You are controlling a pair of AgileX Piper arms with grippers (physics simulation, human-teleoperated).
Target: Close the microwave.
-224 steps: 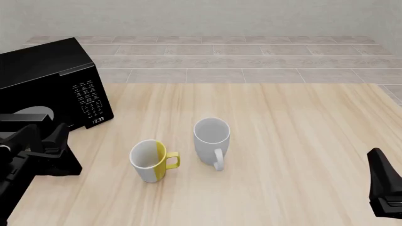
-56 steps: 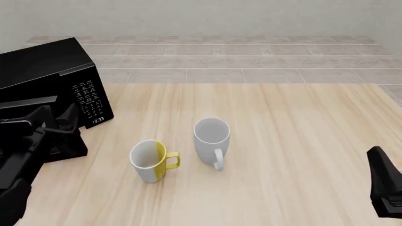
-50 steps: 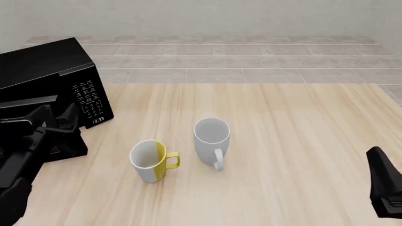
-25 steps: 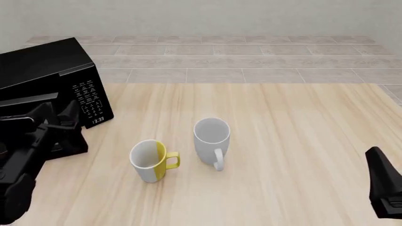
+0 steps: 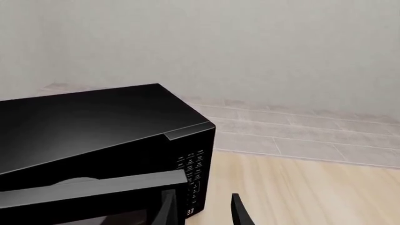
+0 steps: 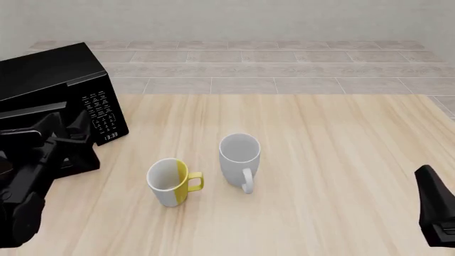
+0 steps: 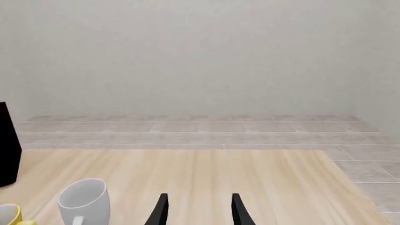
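left fingers nearer microwave door, parted

a pale wooden tabletop with lengthwise grain fills the lower part of the front view. beyond its far edge lies a floor of beige-grey rectangular tiles with thin grout lines. behind the floor rises a plain off-white wall, faintly textured. the light is soft and even, with faint shadows.

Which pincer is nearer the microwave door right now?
Left. The left pincer sits right at the microwave door's edge; the right pincer is far across the table, past both mugs.
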